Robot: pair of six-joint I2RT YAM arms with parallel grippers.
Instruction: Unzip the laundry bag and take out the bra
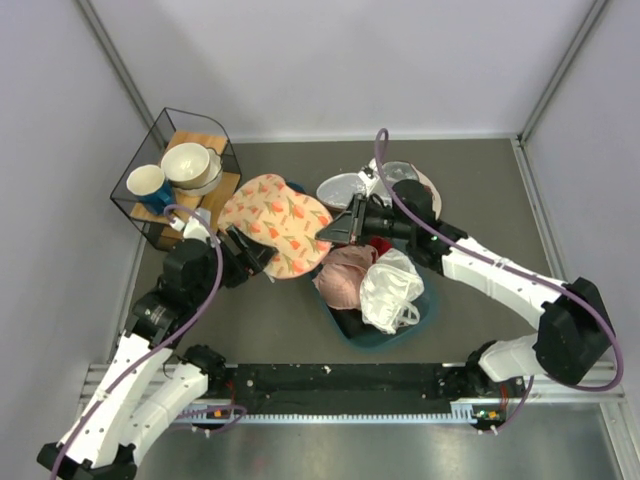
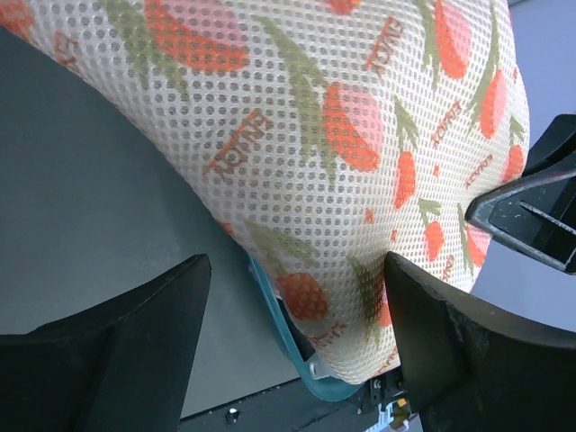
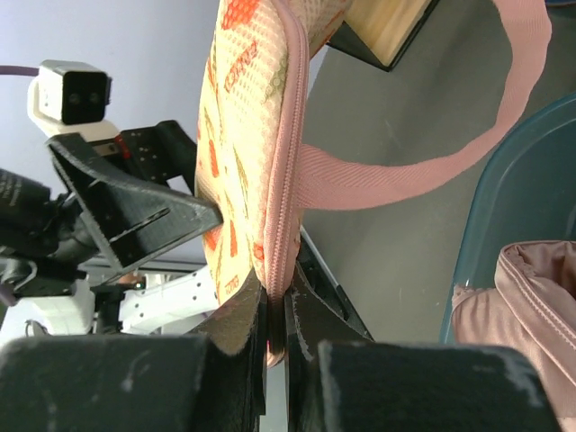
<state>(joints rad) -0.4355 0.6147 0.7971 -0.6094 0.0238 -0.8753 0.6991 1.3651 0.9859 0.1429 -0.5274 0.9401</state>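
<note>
Table (image 1: 480, 200) first: grey, with a teal basin (image 1: 428, 318) near its middle. I see a pale pink lacy garment (image 1: 345, 275) and a white glossy bundle (image 1: 392, 290) in that basin. Just left of it, the laundry bag (image 1: 275, 225) hangs on edge between my two arms, lifted off the surface. My right gripper (image 3: 273, 301) is pinched tight on the bag's zipped edge (image 3: 286, 180), the pink loop strap (image 3: 405, 180) arching beside it. My left gripper (image 2: 292, 270) stands spread wide at the bag's far rim, one finger (image 2: 423, 306) touching the printed mesh.
</note>
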